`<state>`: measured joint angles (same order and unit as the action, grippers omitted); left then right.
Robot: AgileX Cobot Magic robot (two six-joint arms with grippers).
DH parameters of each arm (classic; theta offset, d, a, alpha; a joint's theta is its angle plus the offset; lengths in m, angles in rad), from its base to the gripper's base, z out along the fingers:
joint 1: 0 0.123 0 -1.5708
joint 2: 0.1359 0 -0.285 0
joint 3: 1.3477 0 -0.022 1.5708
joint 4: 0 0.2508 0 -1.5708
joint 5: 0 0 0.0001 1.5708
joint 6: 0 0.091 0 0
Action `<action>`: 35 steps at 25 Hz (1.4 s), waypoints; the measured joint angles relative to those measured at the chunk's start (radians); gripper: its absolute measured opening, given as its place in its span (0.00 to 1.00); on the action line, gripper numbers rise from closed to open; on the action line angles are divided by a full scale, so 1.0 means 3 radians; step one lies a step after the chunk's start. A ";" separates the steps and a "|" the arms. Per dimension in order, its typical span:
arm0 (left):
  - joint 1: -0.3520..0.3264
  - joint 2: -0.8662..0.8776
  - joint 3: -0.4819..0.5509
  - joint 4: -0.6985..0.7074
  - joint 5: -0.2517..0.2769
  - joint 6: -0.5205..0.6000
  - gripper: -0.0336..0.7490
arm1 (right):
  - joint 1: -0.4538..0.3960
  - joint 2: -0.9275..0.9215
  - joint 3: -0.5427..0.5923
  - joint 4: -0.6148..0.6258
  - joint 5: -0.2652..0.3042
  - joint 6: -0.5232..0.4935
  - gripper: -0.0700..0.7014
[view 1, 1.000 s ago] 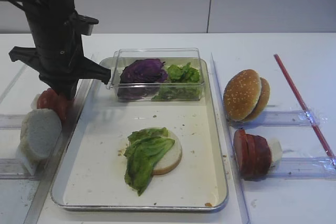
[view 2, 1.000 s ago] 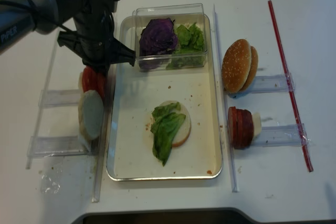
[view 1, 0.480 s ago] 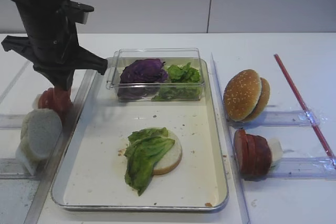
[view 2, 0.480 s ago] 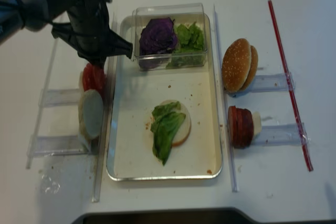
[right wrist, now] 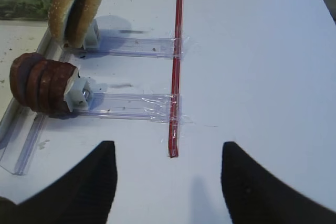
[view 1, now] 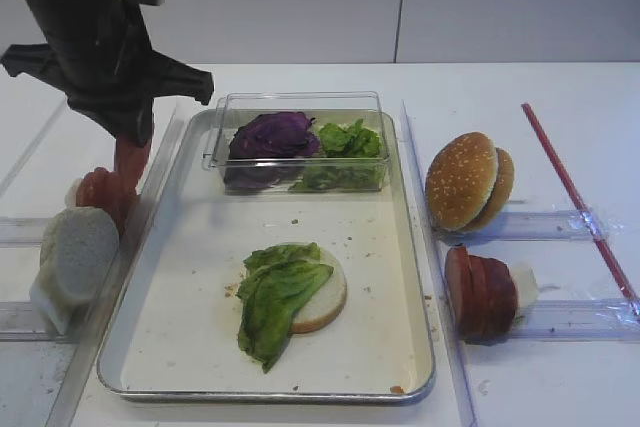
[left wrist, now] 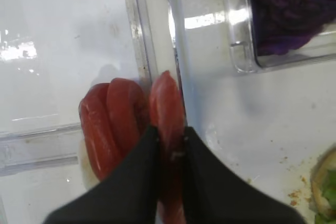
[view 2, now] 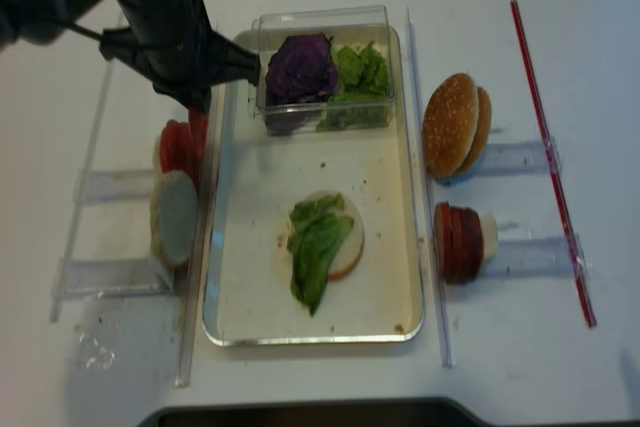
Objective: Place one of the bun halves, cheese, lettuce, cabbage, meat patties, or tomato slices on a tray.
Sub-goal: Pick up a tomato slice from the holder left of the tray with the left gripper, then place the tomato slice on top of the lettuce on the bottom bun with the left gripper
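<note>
While lettuce tops bun half | tray | box: cabbage

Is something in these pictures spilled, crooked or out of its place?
Brown crumbs lie scattered on the tray, most near the bun half. The lettuce hangs over that bun's front-left edge, not centred on it. Otherwise, the left pincer holds one tomato slice on edge; that is expected.

On the large rectangular silver-rimmed tray, a clear plastic box sits at the far edge and a pale bun half under a green lettuce leaf lies toward the near edge.
</note>
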<state>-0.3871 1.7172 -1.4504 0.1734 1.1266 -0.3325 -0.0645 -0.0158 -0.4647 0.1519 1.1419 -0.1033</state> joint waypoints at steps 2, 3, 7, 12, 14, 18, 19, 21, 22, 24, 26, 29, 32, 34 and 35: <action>0.0000 -0.0066 -0.0002 -0.0021 0.0000 0.0006 0.12 | 0.0000 0.0000 0.0000 0.0000 0.0000 0.0000 0.68; 0.0000 -0.0096 -0.0002 -0.0037 0.0000 0.0025 0.12 | 0.0000 0.0000 0.0000 0.0000 0.0000 0.0000 0.68; 0.0000 -0.0189 -0.0002 -0.0178 0.0000 0.0100 0.12 | 0.0000 0.0000 0.0000 -0.0005 0.0000 0.0000 0.68; 0.0000 -0.0324 0.0165 -0.0427 -0.0043 0.0184 0.12 | 0.0000 0.0000 0.0000 -0.0005 0.0000 0.0007 0.68; 0.0000 -0.0355 0.0239 -0.0553 -0.0059 0.0253 0.12 | 0.0000 0.0000 0.0000 -0.0005 0.0000 0.0007 0.68; 0.0036 -0.0478 0.0425 -0.0994 -0.0237 0.0466 0.12 | 0.0000 0.0000 0.0000 -0.0005 0.0000 0.0007 0.67; 0.0067 -0.0509 0.0481 -0.1132 -0.0261 0.0531 0.12 | 0.0000 0.0000 0.0000 -0.0005 0.0000 0.0007 0.67; 0.0136 -0.0541 0.0582 -0.1398 -0.0317 0.0714 0.12 | 0.0000 0.0000 0.0000 -0.0005 0.0000 0.0007 0.66; 0.0170 -0.0551 0.0635 -0.1557 -0.0327 0.0833 0.12 | 0.0000 0.0000 0.0000 -0.0005 0.0000 0.0007 0.66; 0.0240 -0.0557 0.0741 -0.1854 -0.0350 0.1051 0.12 | 0.0000 0.0000 0.0000 -0.0005 0.0000 0.0007 0.66; 0.0300 -0.0557 0.0846 -0.2190 -0.0387 0.1294 0.12 | 0.0000 0.0000 0.0000 -0.0005 0.0000 0.0007 0.66; 0.0360 -0.0565 0.1043 -0.2756 -0.0492 0.1718 0.12 | 0.0000 0.0000 0.0000 -0.0005 0.0000 0.0007 0.66; 0.0372 -0.0565 0.1243 -0.3333 -0.0550 0.2171 0.12 | 0.0000 0.0000 0.0000 -0.0005 0.0000 0.0007 0.66; 0.0371 -0.0565 0.1364 -0.3663 -0.0555 0.2392 0.12 | 0.0000 0.0000 0.0000 -0.0005 -0.0006 0.0007 0.66; 0.0371 -0.0565 0.1401 -0.3755 -0.0564 0.2475 0.12 | 0.0000 0.0000 0.0000 -0.0005 -0.0006 0.0007 0.66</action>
<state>-0.2758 1.5478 -1.0302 -0.9531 0.9574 0.4099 -0.0645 -0.0158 -0.4647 0.1503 1.1401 -0.1013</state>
